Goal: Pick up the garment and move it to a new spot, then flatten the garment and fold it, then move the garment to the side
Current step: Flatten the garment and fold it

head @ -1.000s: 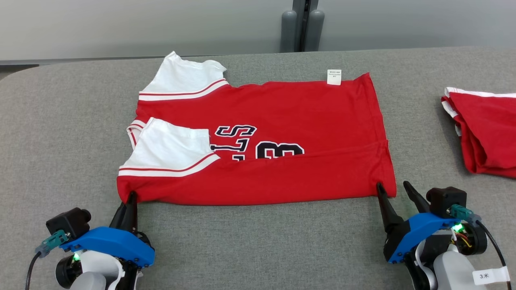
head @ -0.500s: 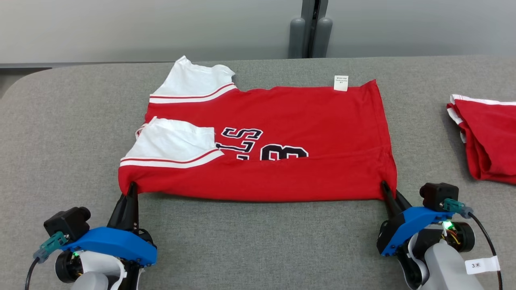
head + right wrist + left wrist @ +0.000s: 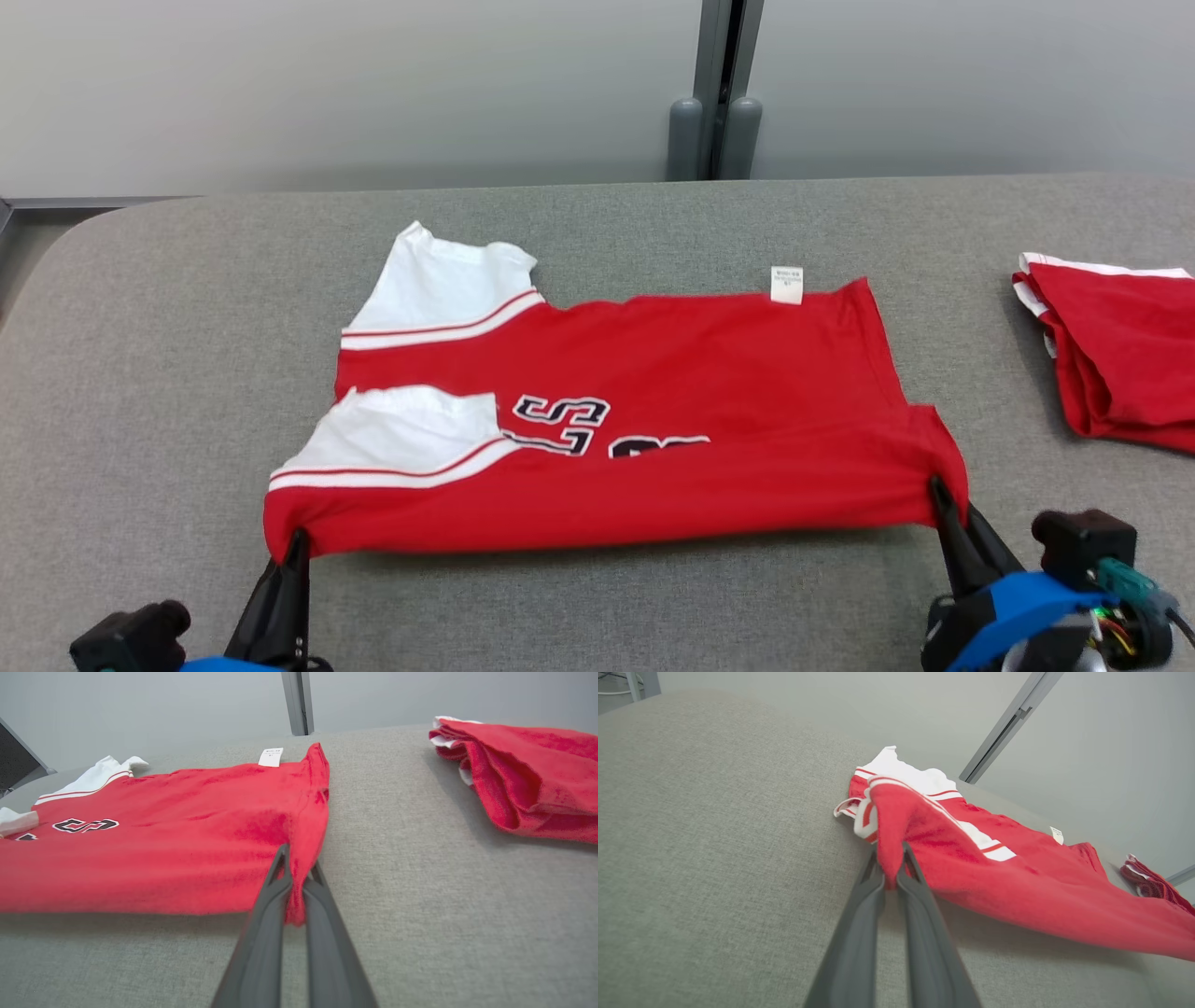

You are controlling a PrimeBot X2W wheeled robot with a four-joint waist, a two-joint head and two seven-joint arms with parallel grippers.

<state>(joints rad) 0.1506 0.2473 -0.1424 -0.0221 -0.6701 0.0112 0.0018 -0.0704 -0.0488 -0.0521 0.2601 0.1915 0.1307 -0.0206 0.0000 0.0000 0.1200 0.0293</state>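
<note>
A red garment [image 3: 653, 392] with white sleeves and dark lettering lies spread on the grey table, its near long edge folded over and lifted. My left gripper [image 3: 297, 539] is shut on its near left corner, where red cloth [image 3: 892, 858] is pinched between the fingers [image 3: 859, 933]. The near right corner is held the same way by my right gripper [image 3: 936, 487], its fingers [image 3: 271, 924] shut on the hem [image 3: 299, 877]. A white label [image 3: 787, 285] sticks out at the garment's far edge.
A second red garment [image 3: 1111, 350], folded, lies at the table's right edge, also seen as the folded pile [image 3: 518, 779]. The grey padded table [image 3: 168, 392] has a rounded far left corner. A wall with a grey post [image 3: 714, 89] stands behind.
The right gripper, open a second ago, has shut on the garment's near right corner. Both grippers have lifted the near edge off the table. The head camera has tilted, shifting the whole picture downward.
</note>
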